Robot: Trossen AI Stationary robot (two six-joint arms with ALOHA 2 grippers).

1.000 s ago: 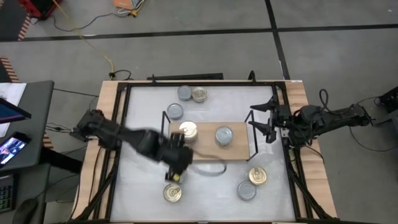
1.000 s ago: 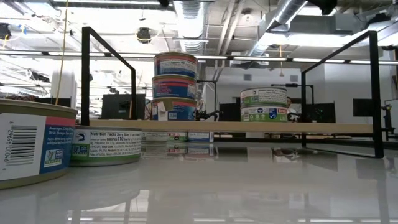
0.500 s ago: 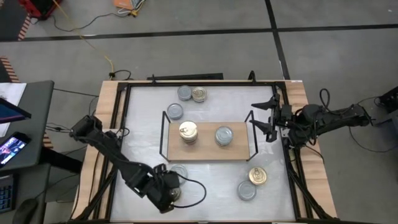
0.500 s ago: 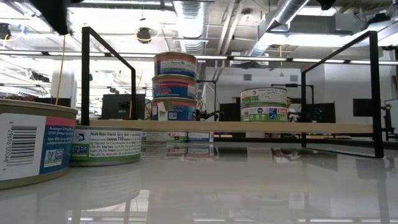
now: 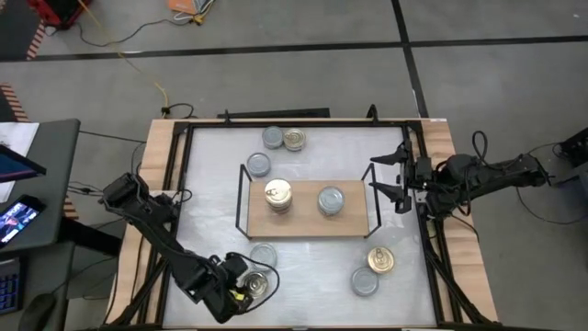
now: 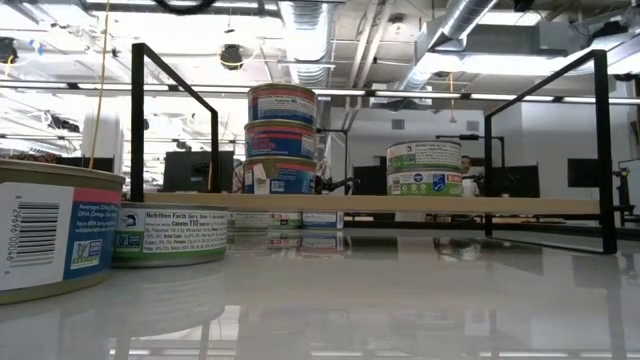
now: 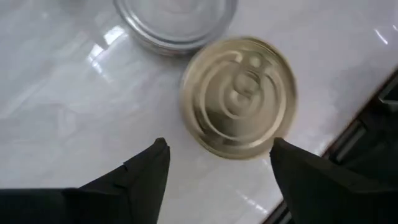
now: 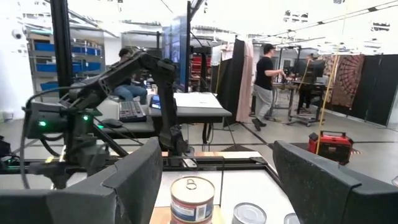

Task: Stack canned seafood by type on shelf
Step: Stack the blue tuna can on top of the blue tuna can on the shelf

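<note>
My left gripper is open near the table's near edge, beside a gold-lidded tin. In the left wrist view the gold lid lies just ahead of the gripper, between the fingertips' lines and untouched. A silver-lidded tin stands right behind it. The wooden shelf carries a stack of three gold-lidded tins and a stack of two silver-lidded tins. My right gripper waits open at the shelf's right end.
Three loose tins stand beyond the shelf's far-left corner. A gold tin and a silver tin sit near the right near corner. Black wire frames rise at the shelf's ends. People stand in the room behind.
My left arm has swung away from the shelf's near edge toward the table's near edge and come down beside the gold-lidded tin. The silver tin that it covered now shows. The right arm has kept still.
</note>
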